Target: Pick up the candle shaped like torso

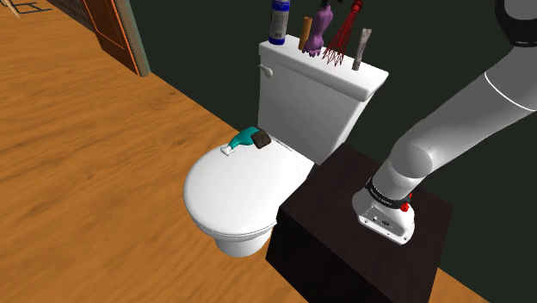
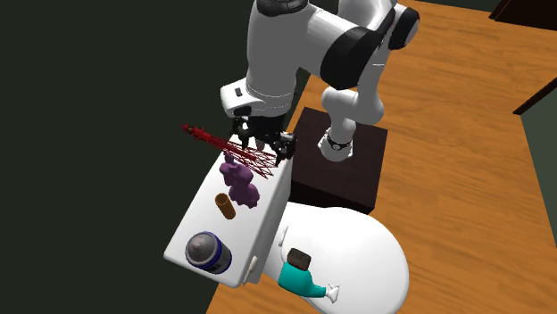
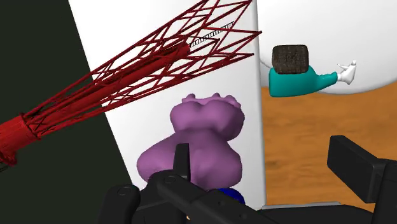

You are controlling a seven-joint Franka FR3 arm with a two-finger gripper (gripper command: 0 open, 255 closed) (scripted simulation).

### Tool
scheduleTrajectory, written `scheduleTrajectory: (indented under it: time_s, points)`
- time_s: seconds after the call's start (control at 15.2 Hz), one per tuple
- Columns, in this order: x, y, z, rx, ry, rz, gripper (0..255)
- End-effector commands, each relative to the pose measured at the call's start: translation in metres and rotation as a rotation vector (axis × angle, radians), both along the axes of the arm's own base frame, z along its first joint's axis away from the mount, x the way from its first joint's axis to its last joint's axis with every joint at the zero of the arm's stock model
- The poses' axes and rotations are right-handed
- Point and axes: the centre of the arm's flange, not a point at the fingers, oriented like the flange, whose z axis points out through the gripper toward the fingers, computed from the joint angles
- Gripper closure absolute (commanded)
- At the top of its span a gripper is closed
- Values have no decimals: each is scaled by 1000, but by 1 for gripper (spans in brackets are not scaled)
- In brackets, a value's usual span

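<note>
Your arm (image 2: 295, 45) rises from the dark stand (image 2: 361, 174), folds at the elbow and points its hand down over the toilet tank's lid (image 2: 201, 218). Your end effector (image 2: 268, 145) is open, its 2 fingers spread, near the red whisk (image 2: 232, 147). The purple torso candle (image 2: 239, 183) stands upright on the lid between whisk and brown cylinder (image 2: 226, 206), in line with 1 finger, not between them.
</note>
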Motion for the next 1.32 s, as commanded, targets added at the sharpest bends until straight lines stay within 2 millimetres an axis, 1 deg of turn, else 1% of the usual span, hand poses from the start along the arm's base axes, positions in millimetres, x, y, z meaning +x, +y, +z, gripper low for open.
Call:
scheduleTrajectory:
  time_s: [0.0,0.26,0.33,0.73,0.79,0.92,0.99,1.25]
  points:
    - [12,-20,15,3,-12,-22,0]
    - [34,-59,40,12,-35,-64,0]
    - [36,-63,42,13,-37,-68,0]
    - [36,-63,10,13,-37,-68,0]
    - [36,-63,2,13,-37,-68,0]
    - [36,-63,2,13,-37,-68,0]
    - [36,-63,2,13,-37,-68,255]
    - [36,-62,2,13,-37,-68,255]
